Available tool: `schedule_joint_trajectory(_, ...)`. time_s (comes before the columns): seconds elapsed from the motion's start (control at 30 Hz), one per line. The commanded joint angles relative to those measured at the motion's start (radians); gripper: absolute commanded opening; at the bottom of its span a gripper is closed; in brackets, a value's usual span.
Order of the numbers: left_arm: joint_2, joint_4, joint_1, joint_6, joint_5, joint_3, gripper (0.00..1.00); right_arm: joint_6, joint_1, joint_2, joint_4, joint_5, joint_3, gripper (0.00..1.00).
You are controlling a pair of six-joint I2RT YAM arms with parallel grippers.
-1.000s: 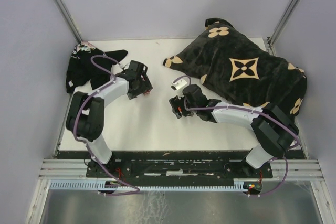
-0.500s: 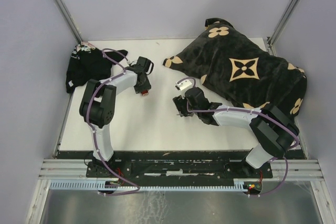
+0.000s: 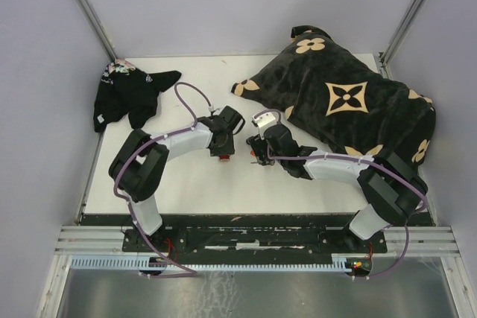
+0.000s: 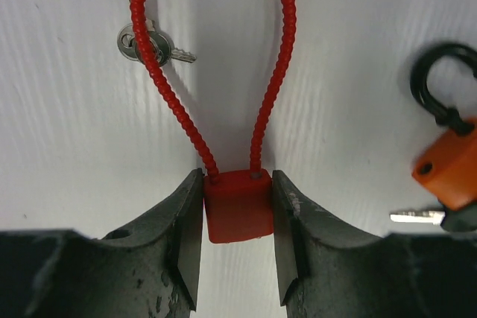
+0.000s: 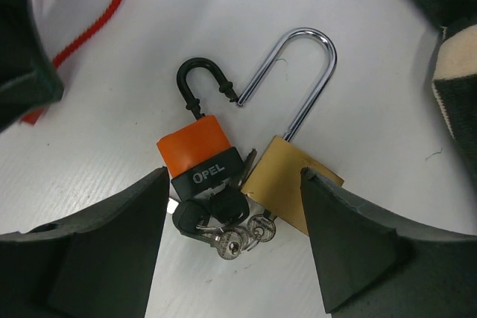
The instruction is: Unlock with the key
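Observation:
My left gripper point(image 4: 237, 184) is shut on the body of a red cable lock point(image 4: 238, 217), whose beaded red loop point(image 4: 272, 72) runs away across the white table. A small silver key point(image 4: 141, 41) hangs on that loop. In the top view the left gripper point(image 3: 225, 141) sits at the table's middle. My right gripper point(image 5: 235, 176) is open over an orange and black padlock point(image 5: 195, 147) and a brass padlock point(image 5: 291, 180) with its steel shackle point(image 5: 302, 72) swung open. A bunch of keys point(image 5: 235, 236) lies at their bases.
A large black cushion with tan flower prints point(image 3: 350, 102) fills the back right, close behind the right gripper point(image 3: 258, 150). A crumpled black cloth point(image 3: 127, 94) lies at the back left. The orange padlock also shows at the right edge of the left wrist view point(image 4: 447, 173).
My left gripper has moved right and nearer, from the back left to the middle, taking the red cable lock with it. My right gripper has shifted slightly to the right.

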Motion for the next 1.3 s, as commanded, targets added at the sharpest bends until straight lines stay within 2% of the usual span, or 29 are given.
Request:
schedule_joint_trajectory(0.0,-0.11,-0.006,-0.052,-0.11,0.007,-0.046,0.29,-0.017,0.0,-0.059,0.053,0.058,-0.014,0.79)
schedule_joint_trajectory(0.23,-0.172,0.028,-0.108,-0.208,-0.006,-0.107,0.33,-0.022,0.001,-0.074,0.063,0.097,-0.028,0.79)
schedule_joint_trajectory(0.53,-0.27,-0.127,-0.101,-0.214,-0.231,-0.068,0.35,-0.022,0.0,-0.066,0.06,0.088,-0.023,0.79)
schedule_joint_trajectory(0.83,-0.27,-0.061,-0.008,-0.198,-0.163,-0.223,0.35,-0.019,0.0,-0.059,0.056,0.081,-0.02,0.79)
schedule_joint_trajectory(1.03,-0.205,-0.038,0.014,-0.153,-0.08,-0.202,0.34,-0.022,-0.001,-0.058,0.045,0.085,-0.015,0.79)
schedule_joint_trajectory(1.27,-0.166,-0.018,-0.022,-0.16,0.016,-0.179,0.34,-0.023,-0.001,-0.063,0.041,0.091,-0.015,0.78)
